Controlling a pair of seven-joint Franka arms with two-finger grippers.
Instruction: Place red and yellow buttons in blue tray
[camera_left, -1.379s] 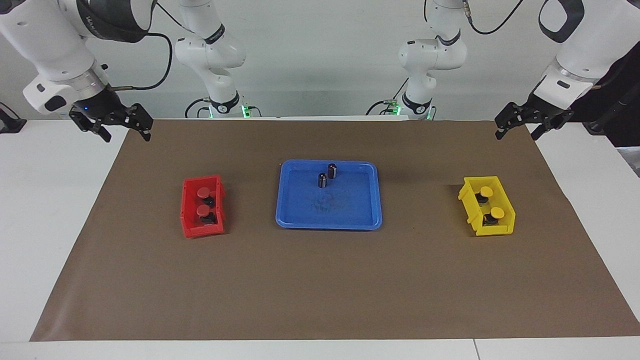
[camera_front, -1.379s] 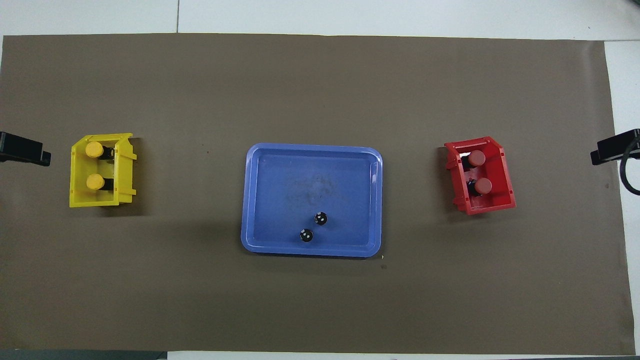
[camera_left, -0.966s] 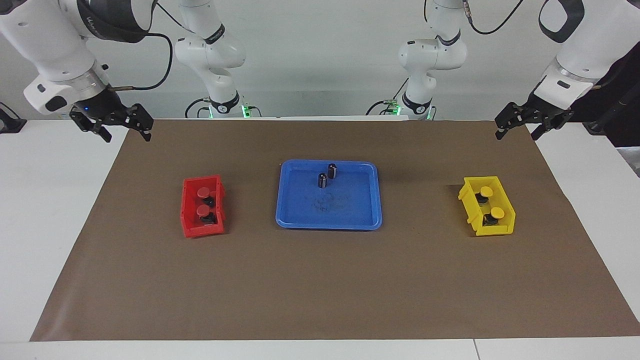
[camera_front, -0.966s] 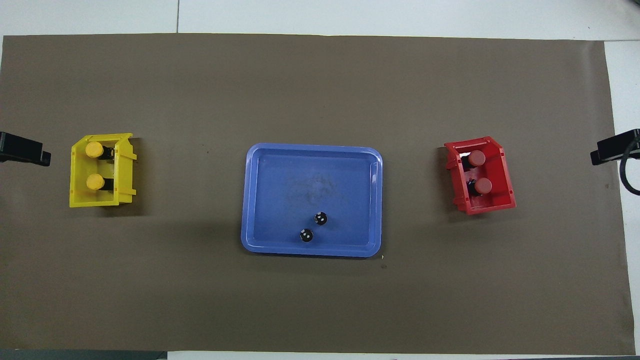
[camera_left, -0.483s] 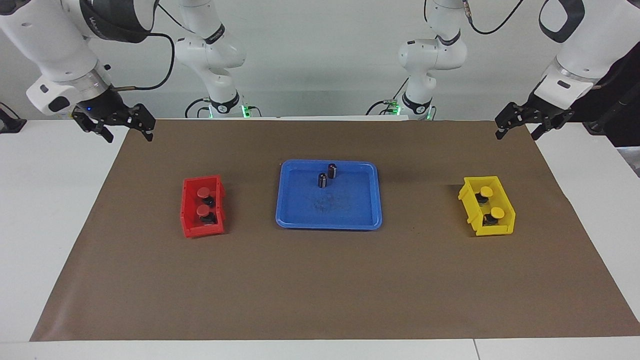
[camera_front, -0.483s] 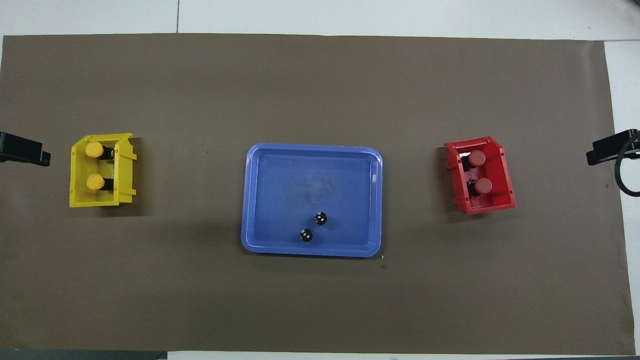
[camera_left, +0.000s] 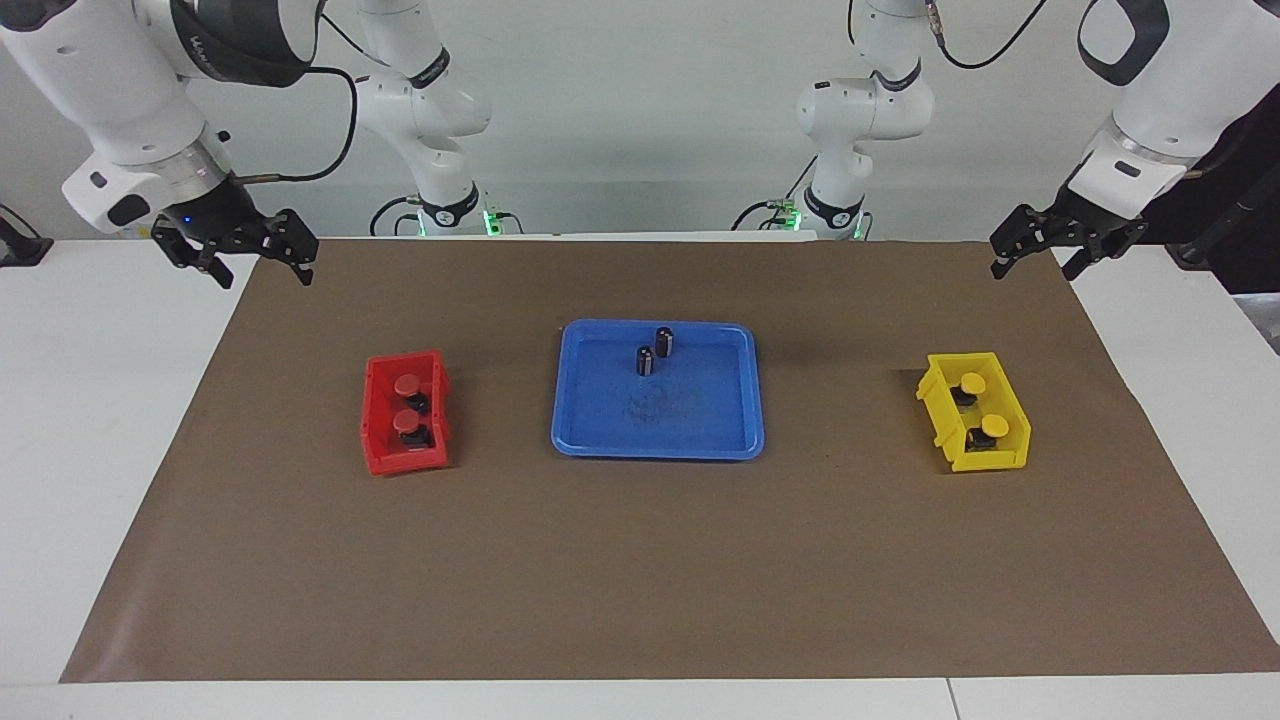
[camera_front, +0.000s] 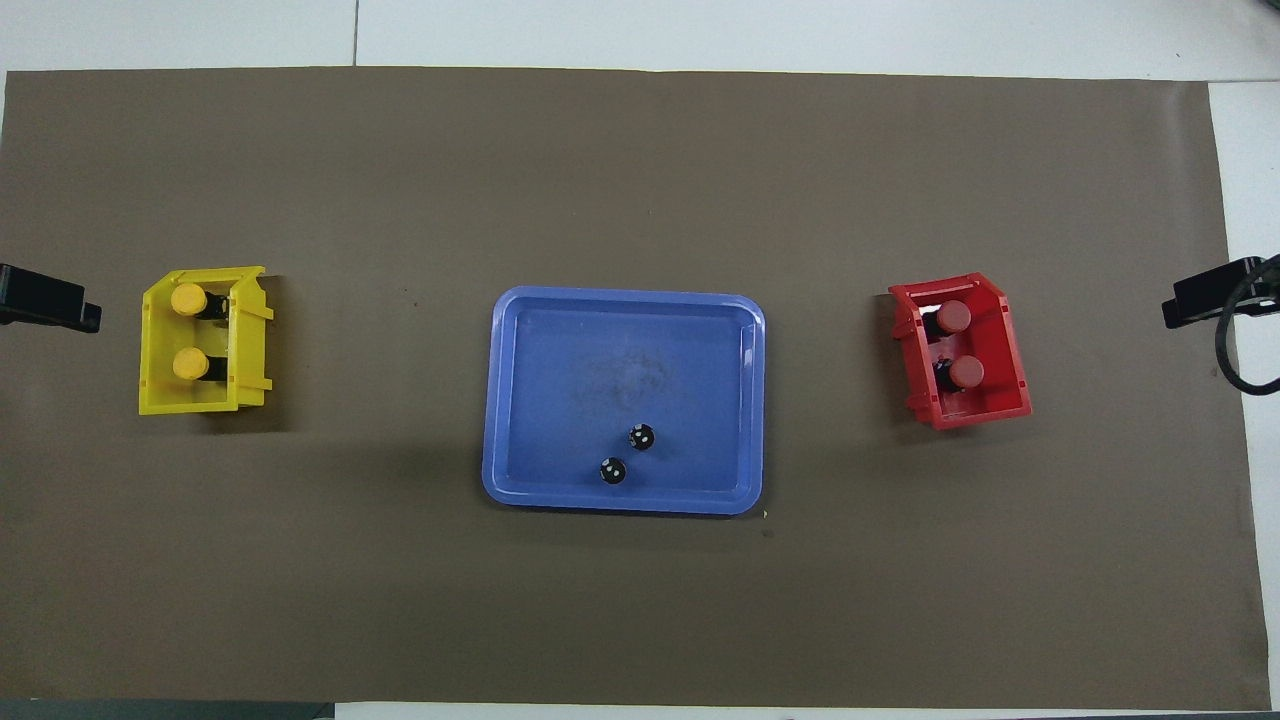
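A: Resting in side bins, red buttons (camera_left: 406, 402) and yellow buttons (camera_left: 979, 405) flank blue tray (camera_left: 656, 442). Risk?

B: Bin walls could snag either released, empty hand: right hand (camera_left: 258, 260), left hand (camera_left: 1036, 255).

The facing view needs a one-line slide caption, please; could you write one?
Both tools open, raised at the mat's corners; red buttons and yellow buttons in bins, none in the tray.

I see my right gripper (camera_left: 257, 264) raised with fingers spread; my left gripper (camera_left: 1042, 254) hangs raised, fingers spread too.
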